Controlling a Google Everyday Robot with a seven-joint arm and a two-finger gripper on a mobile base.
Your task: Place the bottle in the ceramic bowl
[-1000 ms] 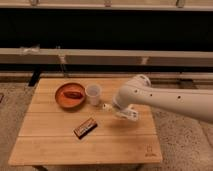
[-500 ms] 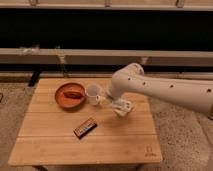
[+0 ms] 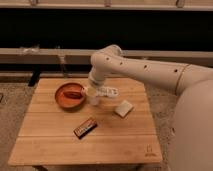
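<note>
Gripper (image 3: 96,90) is just right of the ceramic bowl (image 3: 61,101), jaws clamped on the bottle (image 3: 109,92), which lies sideways above the worktop (image 3: 50,135). Best approach: shift left over bowl centre, clear the cup (image 3: 94,100), drop low, then let go.

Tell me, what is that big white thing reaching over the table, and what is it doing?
That is a robot's arm. One camera looks down on it and on a wooden table. At the arm's end is a claw, shut on a small bottle held sideways, just right of an orange-brown ceramic bowl with something dark inside. A white cup stands right under the claw. A candy bar and a pale square thing also lie on the table.
</note>
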